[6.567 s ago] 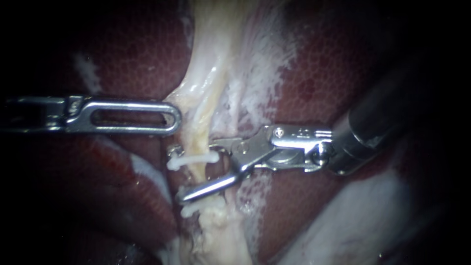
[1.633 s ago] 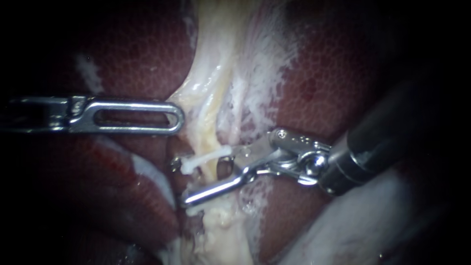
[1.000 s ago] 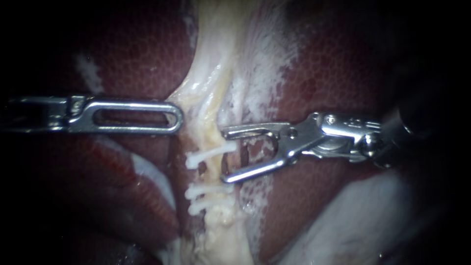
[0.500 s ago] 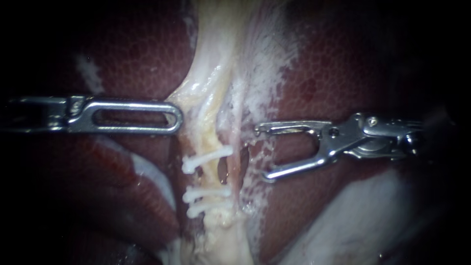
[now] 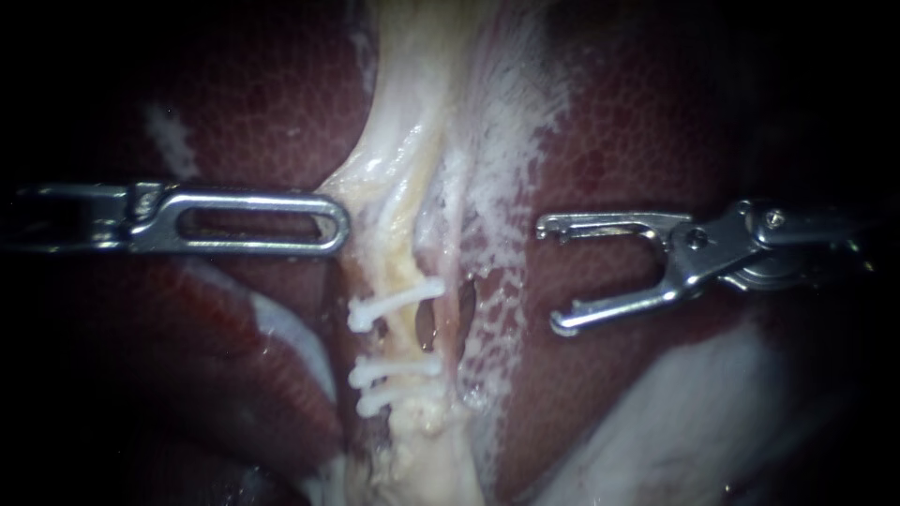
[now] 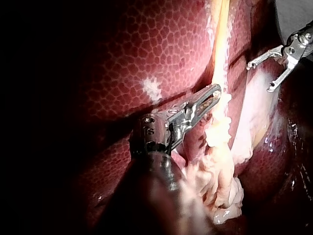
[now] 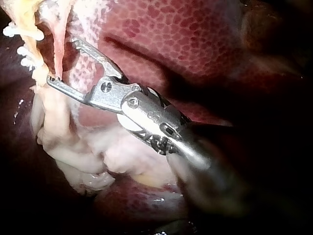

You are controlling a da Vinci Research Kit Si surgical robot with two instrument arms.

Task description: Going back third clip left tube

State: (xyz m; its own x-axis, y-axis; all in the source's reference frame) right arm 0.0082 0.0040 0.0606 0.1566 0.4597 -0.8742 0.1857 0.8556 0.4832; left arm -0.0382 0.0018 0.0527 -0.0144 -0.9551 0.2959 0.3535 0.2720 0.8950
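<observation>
White clips (image 5: 397, 301), three in all, cross the left tube (image 5: 401, 253) well ahead of the right instrument (image 5: 553, 276). Its jaws gape empty, clear of tissue. The left instrument (image 5: 334, 222) leans against the tube beyond, likely steadying it.

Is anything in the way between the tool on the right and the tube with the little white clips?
Yes, the other, pinkish tube is. The right instrument sits off to the side of the tube with its three white clips; the pinkish tube and flat, pale film over the liver lie between them. The left instrument is on the tube's far side.
</observation>
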